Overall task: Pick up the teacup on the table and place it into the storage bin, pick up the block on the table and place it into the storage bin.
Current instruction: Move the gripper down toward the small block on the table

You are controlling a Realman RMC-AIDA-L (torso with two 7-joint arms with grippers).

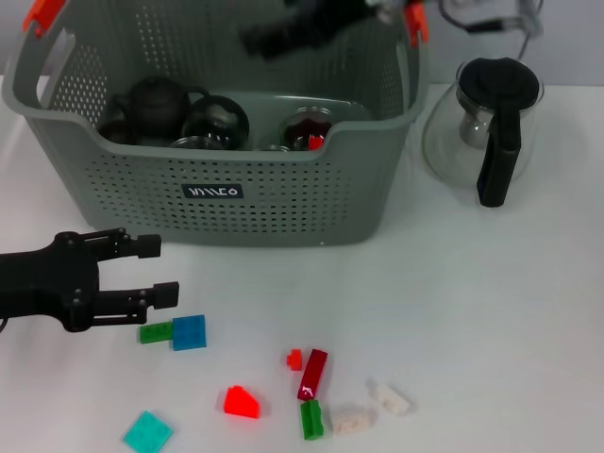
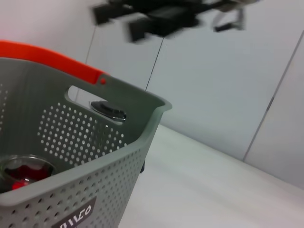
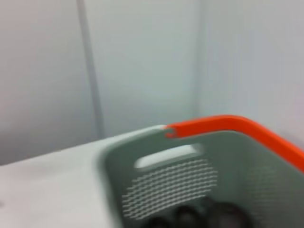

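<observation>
The storage bin (image 1: pixel 283 212) stands at the back of the table, grey-green and perforated; its wall also fills the left wrist view (image 2: pixel 95 156) and the right wrist view (image 3: pixel 161 190). Inside it are a black teapot (image 1: pixel 156 102) and glass teacups, one (image 1: pixel 307 130) holding something red, seen again as the same teacup (image 2: pixel 26 171). My left gripper (image 1: pixel 156 271) is open low over the table, just left of a green block (image 1: pixel 156 332) and a blue block (image 1: pixel 189 332). My right gripper (image 1: pixel 260 40) is blurred above the bin's back, open with nothing in it, and shows as the right gripper (image 2: pixel 128 23) too.
More blocks lie near the front edge: red (image 1: pixel 242 402), dark red (image 1: pixel 312 373), green (image 1: pixel 310 419), white (image 1: pixel 351 420) and teal (image 1: pixel 147 432). A clear glass pot with a black handle (image 1: pixel 495 132) stands right of the bin.
</observation>
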